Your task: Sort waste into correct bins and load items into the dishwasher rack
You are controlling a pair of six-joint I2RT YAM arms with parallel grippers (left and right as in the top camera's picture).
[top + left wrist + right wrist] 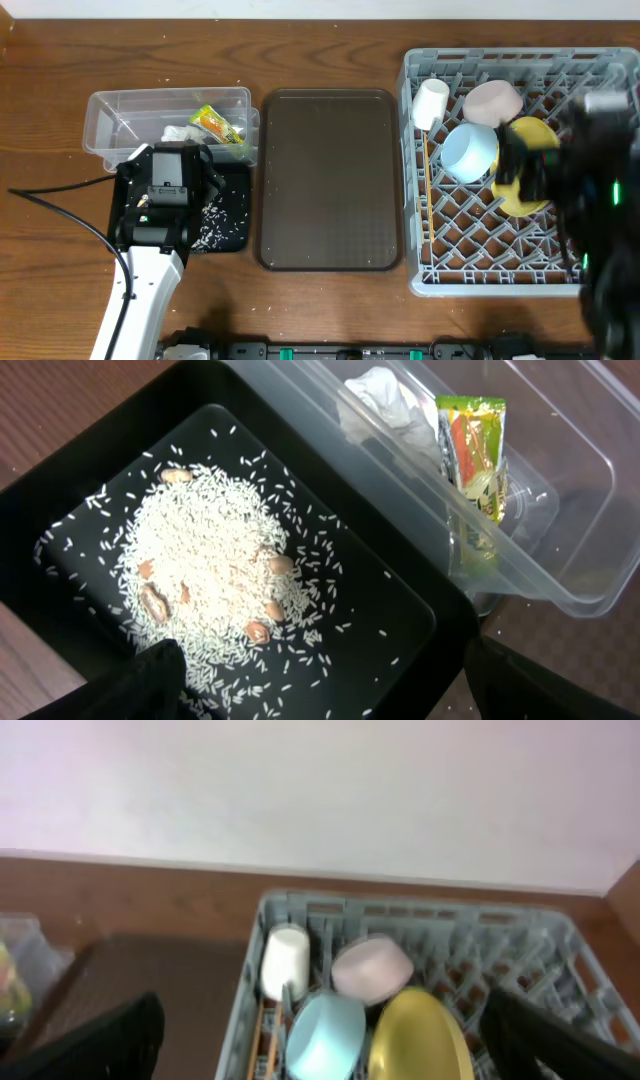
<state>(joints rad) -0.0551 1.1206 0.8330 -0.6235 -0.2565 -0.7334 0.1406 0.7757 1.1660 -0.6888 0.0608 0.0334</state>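
Left gripper (330,692): jaws wide apart, nothing held, hung just above the black tub (420,622) at near left. Rice (210,550) is heaped in that tub, with a few brownish bits (155,600) mixed in. Just beyond it, touching, the clear tub (590,480) is seen with the wrapper (475,450) and white scrap (385,400) inside.

Right gripper (330,1050): jaws also spread wide, nothing gripped, held above the rack (430,280) at right. Loaded in the rack's far half: cup (431,103), whitish bowl (493,102), blue bowl (470,150), plate (530,135) (partly hidden by the arm). Chopsticks (426,190) are laid along the rack's left edge. The tray (330,180) sits between tubs and rack.

Handling, as judged:
- Rice: loose, light, not to be pinched; better tipped or swept.
- Wrapper: light, crinkly, likely slippery; best pinched at a flat end seam.
- Scrap: soft, compressible; any fold can be taken.
- Plate, bowls, cup: stiff, smooth, probably breakable; to be taken by the rim with one finger inside.
- Chopsticks: thin, stiff, prone to rolling; to be gripped mid-length, both together.

Sorting and loading are judged essentially complete.
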